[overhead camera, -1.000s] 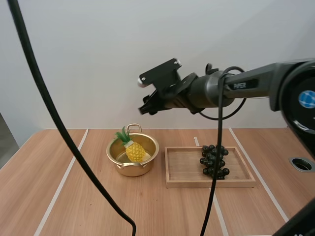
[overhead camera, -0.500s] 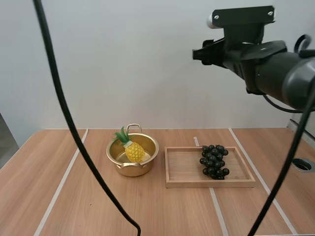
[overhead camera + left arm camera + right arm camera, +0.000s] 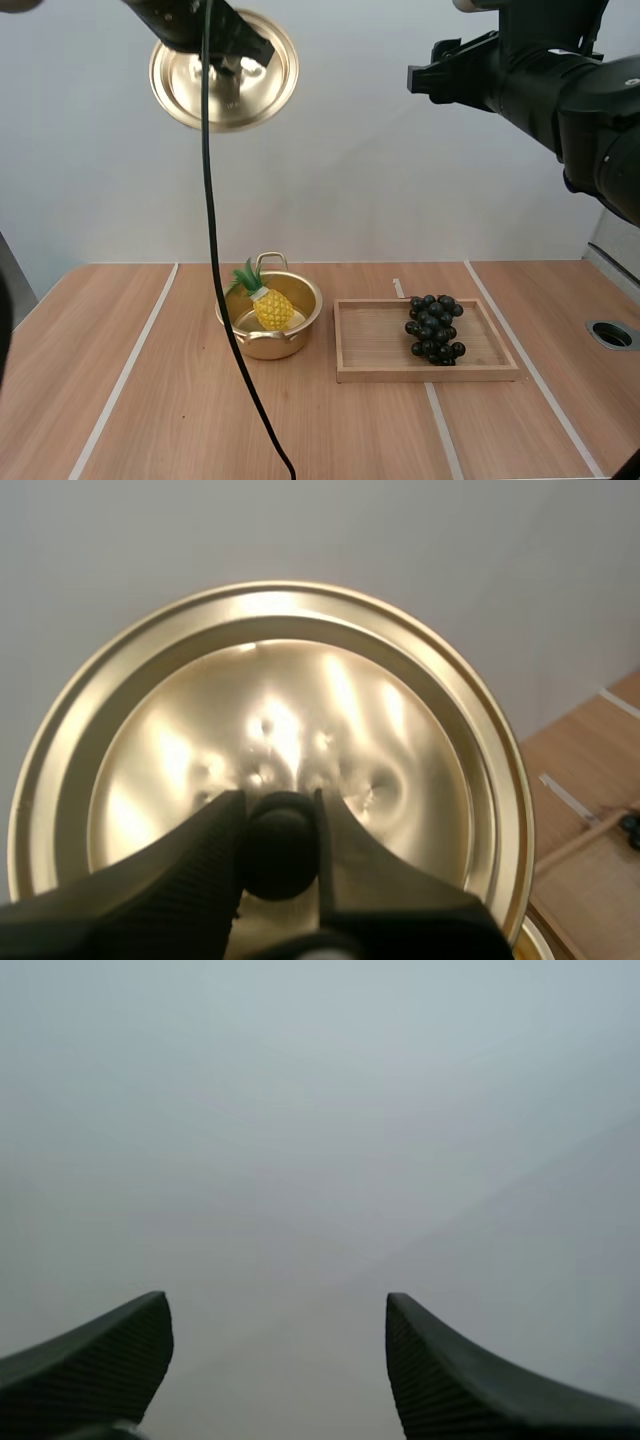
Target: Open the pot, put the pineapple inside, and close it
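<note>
The gold pot (image 3: 262, 335) stands lidless on the table with the yellow pineapple (image 3: 272, 307) inside, its green leaves over the left rim. High above it my left gripper (image 3: 238, 52) holds the gold lid (image 3: 224, 72) tilted, top facing the camera. In the left wrist view the left gripper (image 3: 280, 842) is shut on the lid's black knob (image 3: 281, 848), with the lid (image 3: 300, 710) filling the space behind. My right gripper (image 3: 418, 77) hangs high at the right, far from the pot. In the right wrist view the right gripper (image 3: 280, 1360) is open, with nothing between its fingers.
A wooden tray (image 3: 375, 345) lies right of the pot with a bunch of dark grapes (image 3: 434, 328) on it. A round hole (image 3: 612, 333) is set in the table near its right edge. White stripes cross the tabletop.
The left arm has swung into the high view at the top left, carrying the lid. The right arm rose from above the pot up to the right and now holds there.
</note>
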Controlling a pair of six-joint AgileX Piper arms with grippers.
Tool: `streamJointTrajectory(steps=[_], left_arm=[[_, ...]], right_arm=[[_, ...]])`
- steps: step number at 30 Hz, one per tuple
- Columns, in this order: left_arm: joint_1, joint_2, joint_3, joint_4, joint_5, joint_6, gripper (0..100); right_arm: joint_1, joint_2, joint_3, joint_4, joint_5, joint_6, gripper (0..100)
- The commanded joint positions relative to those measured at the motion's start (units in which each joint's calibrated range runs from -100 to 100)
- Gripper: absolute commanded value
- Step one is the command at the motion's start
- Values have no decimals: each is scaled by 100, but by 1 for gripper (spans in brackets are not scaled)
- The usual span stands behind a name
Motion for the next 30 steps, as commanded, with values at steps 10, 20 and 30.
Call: streamJointTrajectory(steps=[10, 20, 30], left_arm=[[-9, 1951, 36, 34, 1393, 236, 0], [-17, 2865, 36, 34, 1393, 437, 0], [-17, 3599, 376, 6, 1393, 540, 0]], right_arm=[[-104, -138, 17, -80, 614, -15, 100], [-104, -138, 17, -429, 613, -15, 100], [-104, -138, 17, -709, 613, -15, 100]])
